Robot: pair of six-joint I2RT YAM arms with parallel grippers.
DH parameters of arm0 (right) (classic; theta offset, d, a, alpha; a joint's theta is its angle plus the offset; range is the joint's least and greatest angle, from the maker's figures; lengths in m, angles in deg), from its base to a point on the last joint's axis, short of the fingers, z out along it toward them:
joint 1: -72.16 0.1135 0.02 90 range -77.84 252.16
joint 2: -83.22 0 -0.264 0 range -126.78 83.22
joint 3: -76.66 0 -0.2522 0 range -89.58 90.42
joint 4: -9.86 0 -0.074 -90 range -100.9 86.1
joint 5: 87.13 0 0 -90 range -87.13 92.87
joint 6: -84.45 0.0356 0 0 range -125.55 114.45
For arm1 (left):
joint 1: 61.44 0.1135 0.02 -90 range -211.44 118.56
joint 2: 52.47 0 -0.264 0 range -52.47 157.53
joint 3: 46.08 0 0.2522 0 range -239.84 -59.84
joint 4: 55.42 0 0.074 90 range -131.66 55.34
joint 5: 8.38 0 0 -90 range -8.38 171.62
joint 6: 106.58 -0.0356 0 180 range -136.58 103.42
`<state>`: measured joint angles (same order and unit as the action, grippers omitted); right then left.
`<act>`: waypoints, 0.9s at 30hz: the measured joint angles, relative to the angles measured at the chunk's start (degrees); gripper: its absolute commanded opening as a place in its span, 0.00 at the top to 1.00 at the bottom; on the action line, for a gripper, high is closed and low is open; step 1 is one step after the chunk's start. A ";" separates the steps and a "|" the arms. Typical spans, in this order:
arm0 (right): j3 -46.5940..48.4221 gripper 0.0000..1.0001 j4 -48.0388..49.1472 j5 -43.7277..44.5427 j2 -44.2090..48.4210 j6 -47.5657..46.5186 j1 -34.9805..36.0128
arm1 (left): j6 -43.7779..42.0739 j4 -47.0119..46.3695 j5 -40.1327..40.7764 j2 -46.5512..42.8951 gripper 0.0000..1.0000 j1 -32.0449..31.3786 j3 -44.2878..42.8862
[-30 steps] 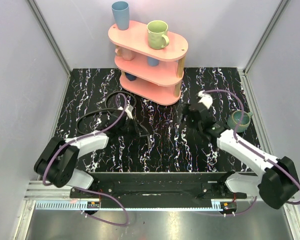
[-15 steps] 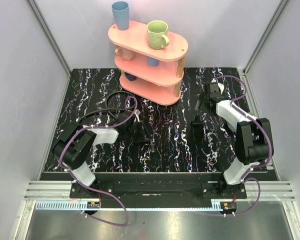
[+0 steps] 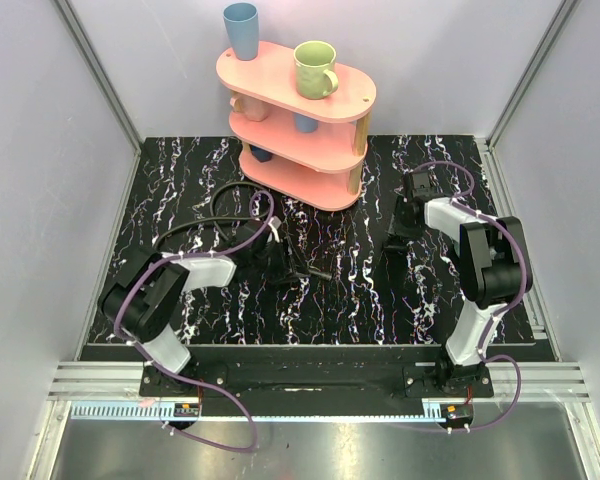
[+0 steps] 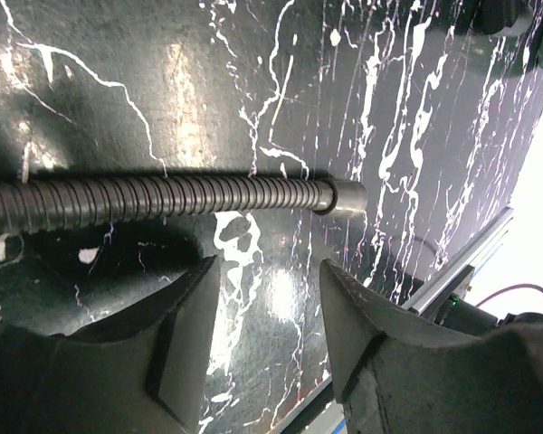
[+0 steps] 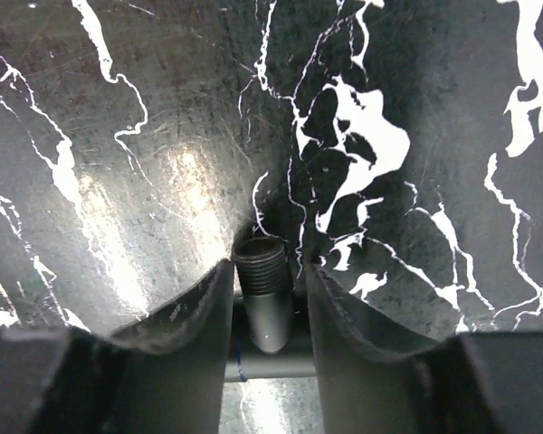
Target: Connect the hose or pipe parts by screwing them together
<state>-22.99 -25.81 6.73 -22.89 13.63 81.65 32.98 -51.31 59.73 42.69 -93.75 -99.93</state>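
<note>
L pincer point(image 4: 270, 271): fingers point(image 4: 185, 334) part open, nothing betw. them, no hold. Just ahead of its tips the corrugated black hose point(image 4: 163, 194) lies crosswise, flat on the marbled table point(image 4: 434, 108). Smooth end collar point(image 4: 344, 194) sits ahead and slightly right of the tips, clear of both pads. R pincer point(image 5: 270, 269): fingers point(image 5: 181, 316) stand close on either side of a short threaded pipe end point(image 5: 258, 271), thread pointing out past the tips. One pad looks in contact and there is a thin dark gap at the other, so can't tell if it's actually clamped. From the top cam, the rest of the hose curls off in loops beyond and slightly left of L pincer. R pincer is well apart, off to the right across the table; pipe end not discernible there vs. dark surface. Beyond both pincers, roughly betw. them at the back edge: pink 3-tier shelf point(image 3: 295, 110), w/ green mug point(image 3: 315, 68) and blue cup point(image 3: 241, 30) upright on the top tier.
</note>
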 measured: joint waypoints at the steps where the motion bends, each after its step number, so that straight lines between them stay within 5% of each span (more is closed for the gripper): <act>1: 0.00 0.71 0.02 -0.52 -0.07 -0.57 0.00 | -0.04 0.76 0.04 -0.68 0.46 0.00 0.00; 7: -1.53 0.92 2.12 -6.03 0.68 -3.61 0.00 | -1.75 7.54 0.79 -8.96 0.44 0.02 -0.59; 12: -6.01 0.99 4.00 -13.07 5.70 0.22 0.04 | -4.63 10.19 0.68 -16.11 0.40 0.00 -2.99; 27: -25.29 0.99 26.23 -24.24 32.11 45.42 7.98 | -11.93 -8.59 8.81 -19.80 0.33 -12.35 -1.64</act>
<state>-48.28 0.41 -17.51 9.22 59.05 89.63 21.04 -59.90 68.54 22.88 -106.10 -101.57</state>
